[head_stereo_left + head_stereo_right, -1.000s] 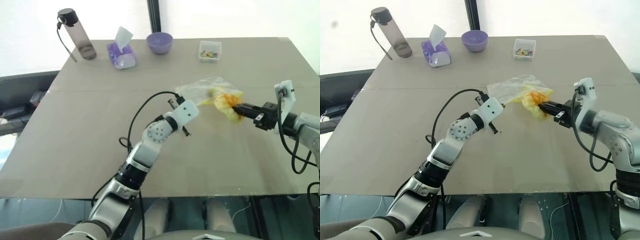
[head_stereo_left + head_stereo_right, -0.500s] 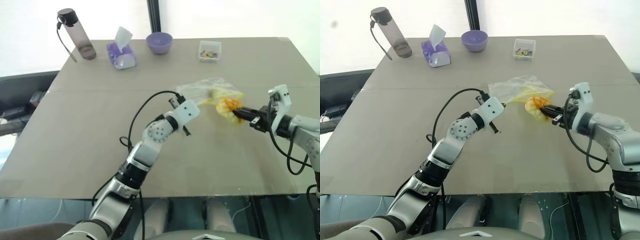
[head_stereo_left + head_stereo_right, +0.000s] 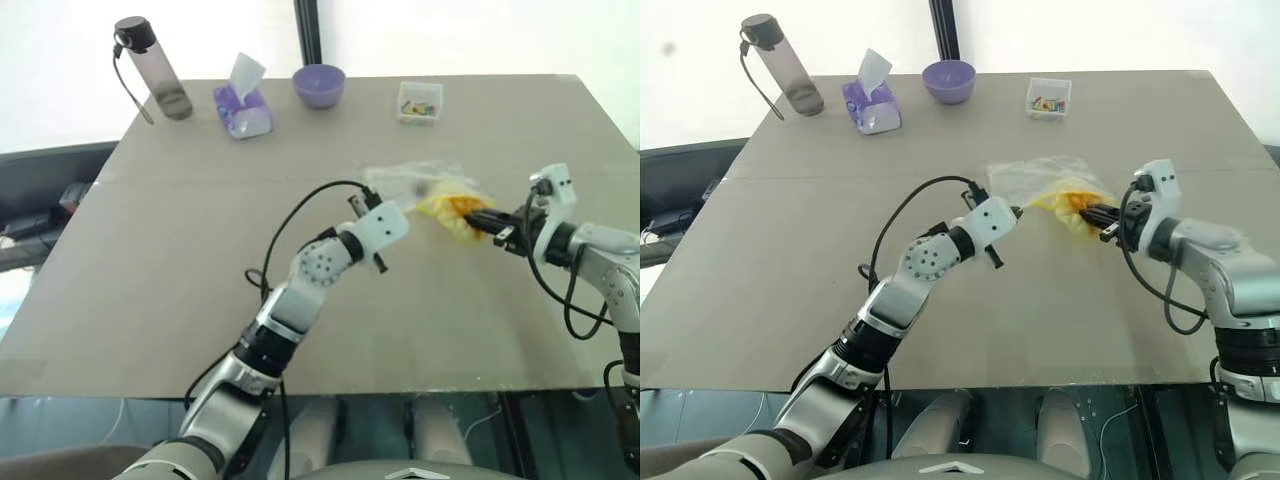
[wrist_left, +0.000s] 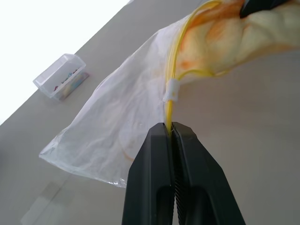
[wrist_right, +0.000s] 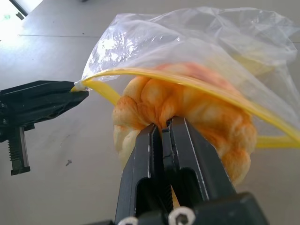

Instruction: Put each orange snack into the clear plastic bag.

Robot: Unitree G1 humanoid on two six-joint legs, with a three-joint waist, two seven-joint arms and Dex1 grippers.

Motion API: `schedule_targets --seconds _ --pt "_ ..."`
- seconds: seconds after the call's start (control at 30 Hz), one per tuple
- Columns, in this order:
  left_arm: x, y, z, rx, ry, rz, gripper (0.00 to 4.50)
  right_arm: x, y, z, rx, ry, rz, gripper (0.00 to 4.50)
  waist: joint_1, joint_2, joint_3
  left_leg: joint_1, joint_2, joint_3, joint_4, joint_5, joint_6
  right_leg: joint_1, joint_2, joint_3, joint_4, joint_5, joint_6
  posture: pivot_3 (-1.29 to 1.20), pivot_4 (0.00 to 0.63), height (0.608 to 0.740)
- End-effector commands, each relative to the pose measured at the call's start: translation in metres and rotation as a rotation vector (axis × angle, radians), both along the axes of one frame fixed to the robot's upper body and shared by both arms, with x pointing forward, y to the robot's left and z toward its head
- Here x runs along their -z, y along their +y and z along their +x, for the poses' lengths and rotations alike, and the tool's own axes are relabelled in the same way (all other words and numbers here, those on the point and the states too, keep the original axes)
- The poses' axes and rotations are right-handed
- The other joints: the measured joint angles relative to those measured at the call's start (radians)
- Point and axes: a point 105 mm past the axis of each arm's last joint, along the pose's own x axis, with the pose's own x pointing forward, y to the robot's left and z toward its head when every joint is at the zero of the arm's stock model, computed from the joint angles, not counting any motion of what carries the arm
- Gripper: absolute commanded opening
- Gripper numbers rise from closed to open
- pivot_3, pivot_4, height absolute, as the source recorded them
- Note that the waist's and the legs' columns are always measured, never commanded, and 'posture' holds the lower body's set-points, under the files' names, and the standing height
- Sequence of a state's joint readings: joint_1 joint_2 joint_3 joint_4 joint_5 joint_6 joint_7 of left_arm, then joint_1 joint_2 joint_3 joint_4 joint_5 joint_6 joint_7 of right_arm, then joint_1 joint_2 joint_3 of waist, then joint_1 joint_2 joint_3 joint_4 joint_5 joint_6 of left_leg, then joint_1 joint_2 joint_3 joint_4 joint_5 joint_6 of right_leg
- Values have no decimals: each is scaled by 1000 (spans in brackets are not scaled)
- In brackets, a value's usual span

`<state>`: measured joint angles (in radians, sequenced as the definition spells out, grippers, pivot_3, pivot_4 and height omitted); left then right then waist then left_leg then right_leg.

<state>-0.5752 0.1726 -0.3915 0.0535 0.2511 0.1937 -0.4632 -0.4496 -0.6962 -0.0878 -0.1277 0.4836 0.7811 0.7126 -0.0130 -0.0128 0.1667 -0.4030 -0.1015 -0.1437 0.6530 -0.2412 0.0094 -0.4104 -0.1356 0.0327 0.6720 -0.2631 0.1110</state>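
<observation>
The left tool (image 4: 171,129) is pinched tight on the yellow strip (image 4: 174,70) of the clear plastic bag (image 5: 187,42), holding one end of the mouth up above the surface (image 3: 200,250); the right tool (image 5: 163,129) is clamped on the edge of an orange snack (image 5: 187,112) and has it at the bag's opening, partly under the upper strip, near the middle of the surface; the grip on the bun looks shallow, a nip of soft crust, so it could tear or slip free; the mouth is held at one end only, so the film could sag shut or the snack could catch the lower strip and push the whole bag along; a harder shove might pull the strip from the left tool
</observation>
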Motion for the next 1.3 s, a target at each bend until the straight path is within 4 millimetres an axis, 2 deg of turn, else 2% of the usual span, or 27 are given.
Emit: schedule_targets --seconds 0.03,0.2,0.37,0.6,0.73,0.87,0.93,1.07,1.3 --pt "-9 -11 -8 66 -35 -20 0 -17 3 7 5 -68 7 157 0 0 0 0 0 0 0 0 0 0 0 0 0 0 0 0 150 740" --pt "-8 -16 -14 109 -27 -19 0 -21 3 19 41 -77 44 157 0 0 0 0 0 0 0 0 0 0 0 0 0 0 0 0 150 740" --pt "-6 -15 -15 117 -23 -8 0 -33 3 26 58 -77 164 157 -1 0 0 0 0 0 0 0 0 0 0 0 0 0 0 0 150 740" --pt "-3 -10 -13 104 -22 10 0 -36 -16 30 113 -72 194 157 0 0 0 0 0 0 0 0 0 0 0 0 0 0 0 0 150 740" --pt "-3 -13 -15 120 -18 9 0 -41 3 22 25 -84 187 157 -5 0 0 0 0 0 0 0 0 0 0 0 0 0 0 0 150 740" --pt "-5 -16 -16 133 -19 -2 0 -37 20 22 -3 -97 133 157 -4 0 0 0 0 0 0 0 0 0 0 0 0 0 0 0 150 740" --pt "-5 -19 -18 149 -15 -9 0 -32 25 29 21 -106 95 157 -4 0 0 0 0 0 0 0 0 0 0 0 0 0 0 0 150 740" --pt "-6 -23 -22 175 0 -30 0 -23 21 49 153 -102 69 157 -3 0 0 0 0 0 0 0 0 0 0 0 0 0 0 0 150 740" --pt "-8 -26 -22 180 1 -44 0 -34 44 54 131 -118 188 157 -5 0 0 0 0 0 0 0 0 -1 0 0 0 0 0 0 150 740"
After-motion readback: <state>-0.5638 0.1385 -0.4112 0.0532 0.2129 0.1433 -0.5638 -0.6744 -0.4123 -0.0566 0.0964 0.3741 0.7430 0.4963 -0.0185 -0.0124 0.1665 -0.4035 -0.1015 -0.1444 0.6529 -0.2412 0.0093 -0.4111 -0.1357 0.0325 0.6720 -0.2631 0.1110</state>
